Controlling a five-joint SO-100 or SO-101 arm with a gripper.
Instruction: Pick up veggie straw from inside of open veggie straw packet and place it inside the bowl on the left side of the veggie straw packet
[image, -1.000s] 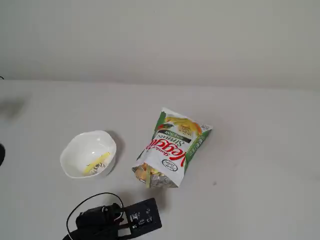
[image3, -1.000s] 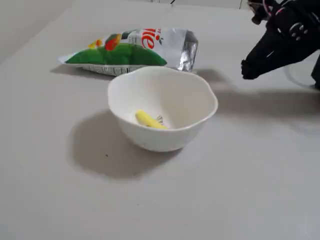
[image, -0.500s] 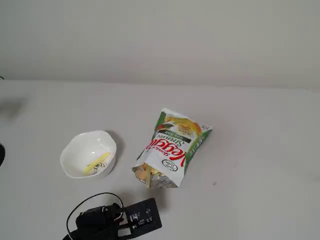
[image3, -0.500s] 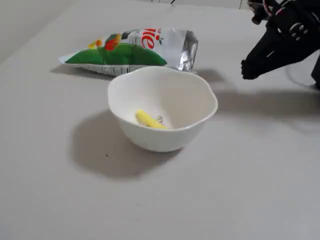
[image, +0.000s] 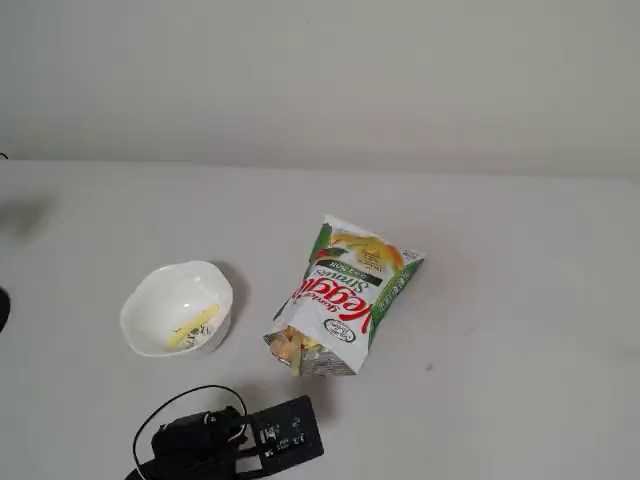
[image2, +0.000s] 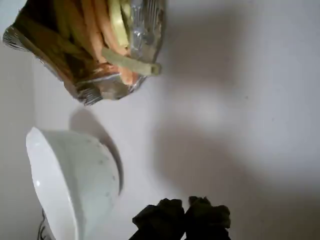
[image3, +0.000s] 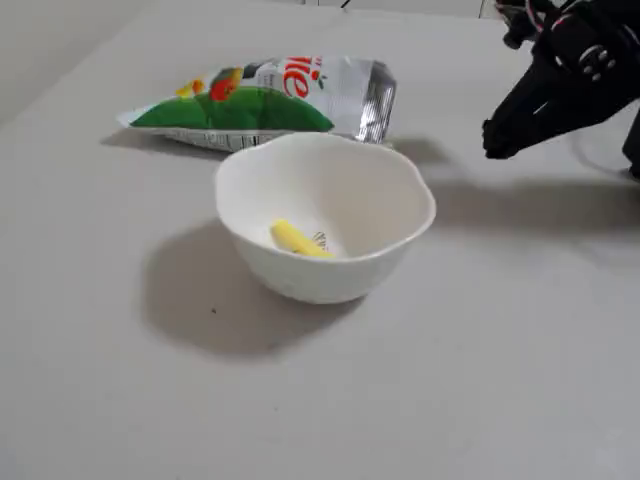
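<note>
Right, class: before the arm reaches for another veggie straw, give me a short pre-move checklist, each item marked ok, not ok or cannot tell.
1. Veggie straw packet open, straws showing at its mouth: ok.
2. A pale straw lies across the mouth, reachable: ok.
3. Bowl upright beside the packet, apart from it: ok.
4. One veggie straw already in the bowl: ok.
5. Gripper empty: ok; nothing shows between its fingertips.
6. Jaws open enough to take a straw: not ok; the fingertips look closed together.

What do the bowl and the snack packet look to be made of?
The bowl looks like glazed white ceramic: smooth, faintly shiny, thick wavy rim. The veggie straw packet looks like glossy printed plastic film with a metallised lining; silvery crinkled foil shows at its open mouth. Neither is certain from looks alone.
</note>
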